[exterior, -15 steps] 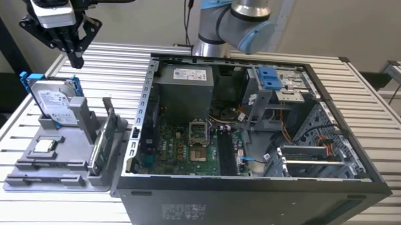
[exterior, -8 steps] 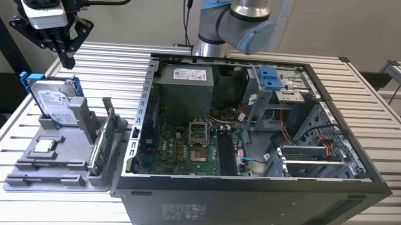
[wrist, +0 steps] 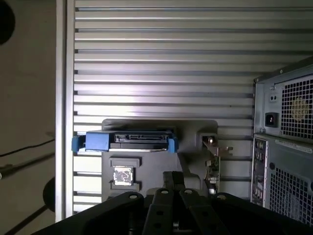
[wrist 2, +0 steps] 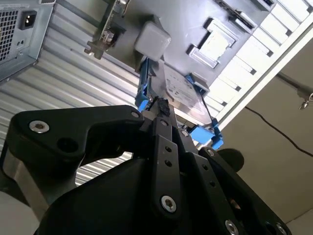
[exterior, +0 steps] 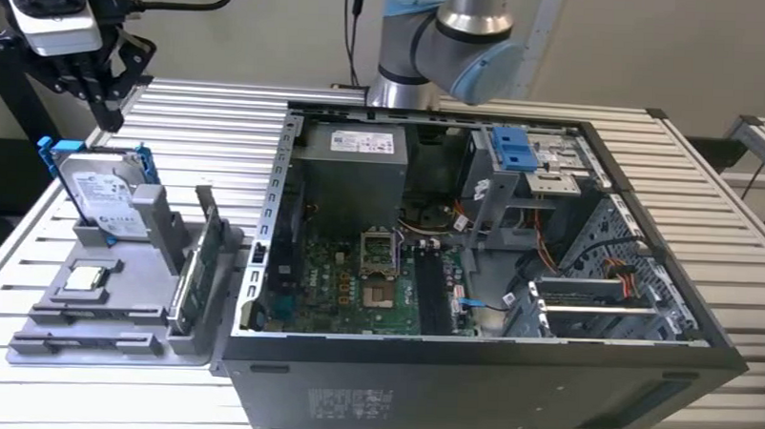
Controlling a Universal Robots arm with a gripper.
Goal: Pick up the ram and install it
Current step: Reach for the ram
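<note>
Your gripper [exterior: 110, 119] hangs closed and empty above the hard drive [exterior: 104, 190]. The ram [exterior: 184, 289] stands untouched in the gray holder [exterior: 105, 305], well apart.

Arm [exterior: 452, 45] cut off by exterior view's top edge. Hard drive [wrist 2: 178, 90] partly hidden behind hand [wrist 2: 160, 105] in second wrist view. Ram [exterior: 185, 289]: lower edge sunk in holder [exterior: 99, 329] slot, chips too small to be told. Case [wrist: 283, 147] cut off at picture edge in first wrist view. Counter [exterior: 715, 188] partly hidden beneath case.
</note>
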